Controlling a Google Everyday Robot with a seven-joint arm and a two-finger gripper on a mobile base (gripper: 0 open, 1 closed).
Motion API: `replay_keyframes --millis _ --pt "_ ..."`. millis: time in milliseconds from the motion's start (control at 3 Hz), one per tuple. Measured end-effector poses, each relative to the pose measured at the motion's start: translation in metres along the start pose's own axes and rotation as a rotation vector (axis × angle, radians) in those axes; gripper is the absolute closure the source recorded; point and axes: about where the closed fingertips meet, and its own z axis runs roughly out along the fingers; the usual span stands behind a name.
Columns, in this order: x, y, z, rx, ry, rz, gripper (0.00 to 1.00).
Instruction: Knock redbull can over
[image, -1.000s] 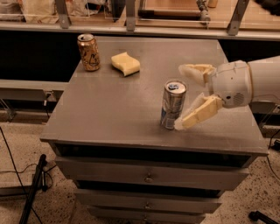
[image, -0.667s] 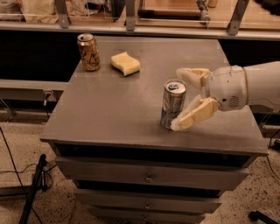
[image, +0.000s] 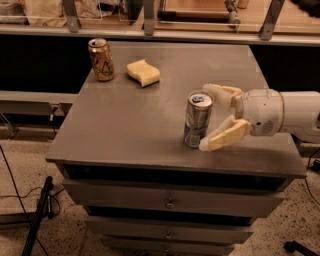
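The redbull can (image: 197, 119), slim and silver-and-blue with a silver top, stands upright near the front right of the grey cabinet top (image: 130, 125). My gripper (image: 207, 118) comes in from the right on a white arm (image: 285, 114). Its two cream fingers are spread open, one behind the can's top and one (image: 226, 136) low in front, right against the can's right side.
A wider gold can (image: 101, 59) stands upright at the back left. A yellow sponge (image: 143, 72) lies beside it. Drawers (image: 170, 202) run below the front edge. A rail and shelf (image: 165, 35) run along the back. A dark stand and cables (image: 35, 220) lie on the floor at left.
My gripper has dropped slightly and turned a little, its fingers still flanking the redbull can's right side. The can still stands upright in the same spot.
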Motion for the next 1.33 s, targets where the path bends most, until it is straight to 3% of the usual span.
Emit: replay_keyframes --millis 667,1000,1333 --pt "0.0046 -0.0017 -0.0025 0.018 0.010 -0.001 0.00" --pt "0.0035 -0.0009 -0.0003 0.014 0.010 -0.003 0.16" --pt "0.0024 0.0000 0.0017 0.010 0.011 -0.004 0.39"
